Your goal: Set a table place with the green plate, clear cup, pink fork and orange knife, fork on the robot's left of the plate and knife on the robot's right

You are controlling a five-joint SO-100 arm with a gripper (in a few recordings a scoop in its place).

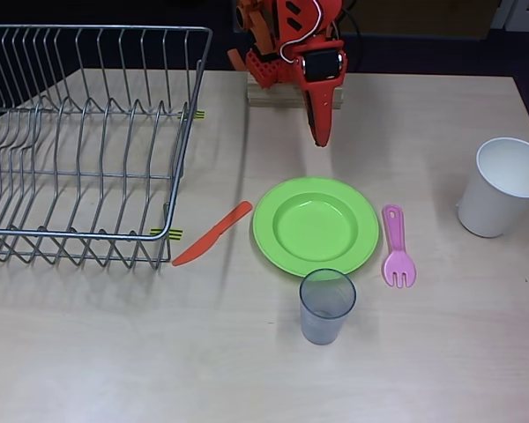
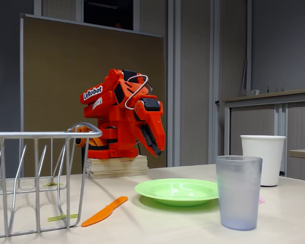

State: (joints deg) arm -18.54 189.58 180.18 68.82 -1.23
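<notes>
The green plate [image 1: 316, 226] [image 2: 177, 190] lies in the middle of the table. Just in front of it stands the clear cup [image 1: 326, 306] [image 2: 238, 192], upright. In the overhead view the orange knife [image 1: 212, 233] [image 2: 104, 211] lies slanted left of the plate and the pink fork [image 1: 397, 248] lies right of it, tines toward the front edge. My orange gripper [image 1: 319, 134] [image 2: 157, 147] is folded back near the arm's base, above the table and well behind the plate, shut with nothing in it.
A wire dish rack [image 1: 79, 141] [image 2: 35, 178] fills the left of the table, its corner close to the knife. A white paper cup [image 1: 502, 187] [image 2: 263, 158] stands at the right. The arm's base sits on a wooden block [image 2: 117, 166].
</notes>
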